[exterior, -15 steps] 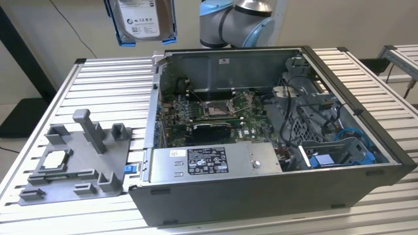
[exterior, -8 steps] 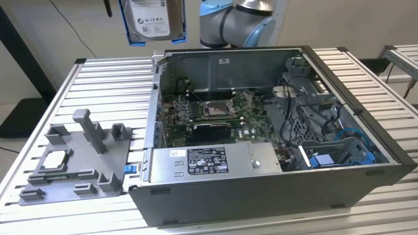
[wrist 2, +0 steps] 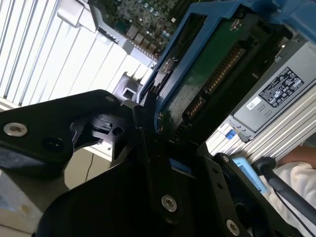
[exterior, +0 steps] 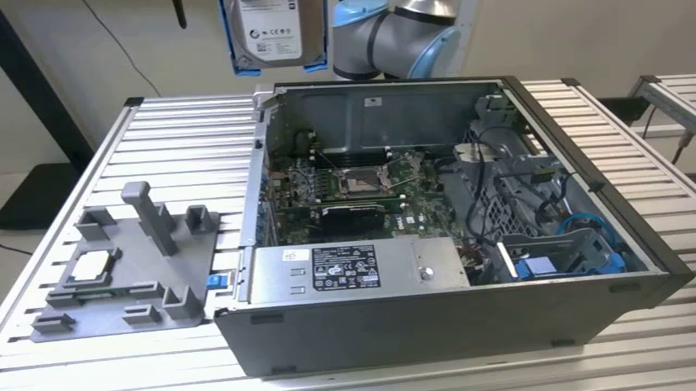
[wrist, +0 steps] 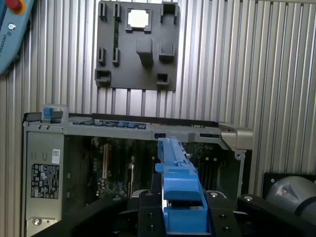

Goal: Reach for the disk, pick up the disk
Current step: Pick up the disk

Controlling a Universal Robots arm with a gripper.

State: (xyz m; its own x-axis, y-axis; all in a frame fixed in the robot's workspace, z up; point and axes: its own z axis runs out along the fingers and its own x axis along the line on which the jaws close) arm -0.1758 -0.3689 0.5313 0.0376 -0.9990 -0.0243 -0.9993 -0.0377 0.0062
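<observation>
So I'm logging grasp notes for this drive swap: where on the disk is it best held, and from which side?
Probably across its flat faces at one short end, coming end-on, as the hand does now. The disk is a thin slab, seen edge-on in the first wrist view, so the fingers span it, and its blue bracket runs along the long edges, which stay free.

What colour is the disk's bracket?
Bright blue; the bracket shows best in the first wrist view.

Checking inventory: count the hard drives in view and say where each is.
1. The disk, in its blue bracket, is held by the gripper above the open computer case. Others may be hidden inside the case.
</observation>
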